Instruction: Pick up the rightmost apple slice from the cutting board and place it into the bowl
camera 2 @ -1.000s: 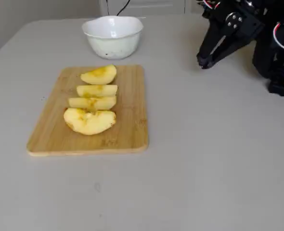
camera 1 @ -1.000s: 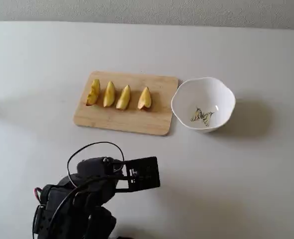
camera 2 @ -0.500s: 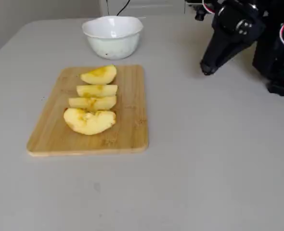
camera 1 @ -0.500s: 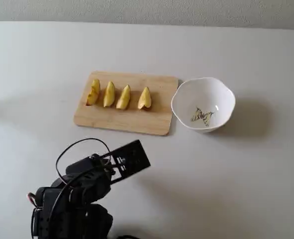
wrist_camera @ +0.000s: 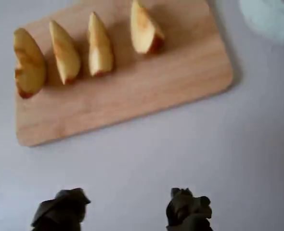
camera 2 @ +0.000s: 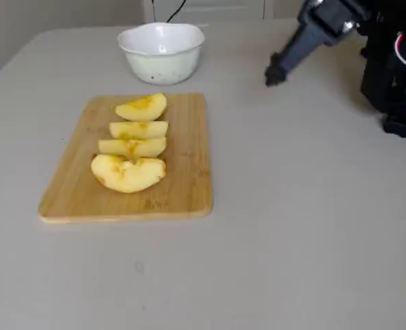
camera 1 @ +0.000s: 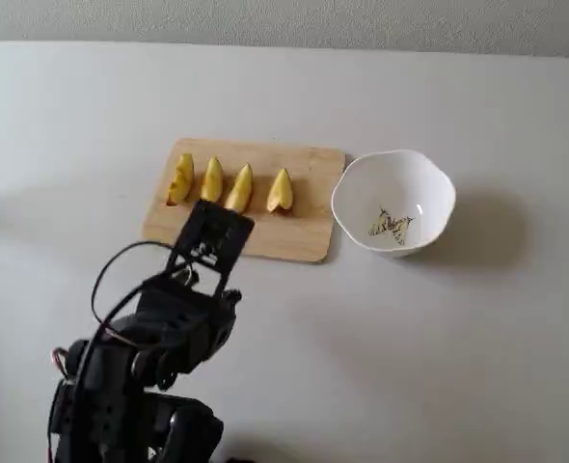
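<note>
The cutting board (camera 1: 309, 230) holds a row of apple slices. The rightmost apple slice (camera 1: 281, 191) lies nearest the bowl (camera 1: 400, 176), which stands empty just right of the board. In the wrist view the slice (wrist_camera: 146, 30) is at the top, on the board (wrist_camera: 180, 72), and the bowl (wrist_camera: 272, 21) is a blur in the top right corner. My gripper (wrist_camera: 124, 208) is open and empty, above bare table short of the board's near edge. In a fixed view the gripper (camera 1: 222, 224) overlaps the board's front. From the side, the gripper (camera 2: 276, 71) hangs right of the bowl (camera 2: 162, 58), and the slice (camera 2: 142, 107) is the farthest on the board (camera 2: 186, 172).
Three other slices lie left of the rightmost one; the far-left slice (camera 1: 180, 178) is darker with brown marks. The arm's base and wires (camera 1: 130, 386) fill the lower left of a fixed view. A grey table (camera 1: 439, 338) surrounds the board and bowl.
</note>
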Robot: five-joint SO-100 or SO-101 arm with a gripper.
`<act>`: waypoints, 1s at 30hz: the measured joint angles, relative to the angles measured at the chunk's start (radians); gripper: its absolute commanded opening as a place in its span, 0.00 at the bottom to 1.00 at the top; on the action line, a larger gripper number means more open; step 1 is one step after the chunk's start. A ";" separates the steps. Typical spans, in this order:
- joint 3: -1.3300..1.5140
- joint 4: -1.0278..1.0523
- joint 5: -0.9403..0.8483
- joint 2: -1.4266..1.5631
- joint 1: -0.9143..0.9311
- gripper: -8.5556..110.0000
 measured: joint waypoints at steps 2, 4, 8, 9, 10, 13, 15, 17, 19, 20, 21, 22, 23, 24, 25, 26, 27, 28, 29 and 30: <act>-0.123 -0.032 -0.026 -0.175 0.021 0.37; -0.249 -0.035 -0.040 -0.353 0.032 0.39; -0.546 -0.029 -0.048 -0.715 0.034 0.41; -0.620 -0.025 -0.051 -0.801 0.034 0.41; -0.690 -0.014 -0.057 -0.887 0.034 0.41; -0.887 0.035 -0.077 -1.109 0.034 0.41; -1.011 0.080 -0.100 -1.243 0.034 0.41; -1.167 0.141 -0.126 -1.399 0.034 0.41; -1.307 0.184 -0.155 -1.542 0.043 0.41; -1.364 0.198 -0.166 -1.603 0.048 0.41; -1.405 0.207 -0.173 -1.646 0.054 0.41; -1.445 0.224 -0.186 -1.687 0.063 0.40; -1.502 0.242 -0.196 -1.736 0.072 0.40; -1.566 0.264 -0.206 -1.790 0.081 0.40; -1.631 0.288 -0.213 -1.844 0.091 0.40; -1.701 0.319 -0.221 -1.896 0.100 0.40; -1.772 0.347 -0.227 -1.950 0.107 0.40; -1.832 0.368 -0.230 -1.990 0.114 0.40; -1.893 0.393 -0.236 -2.026 0.121 0.40; -1.973 0.428 -0.238 -2.074 0.127 0.40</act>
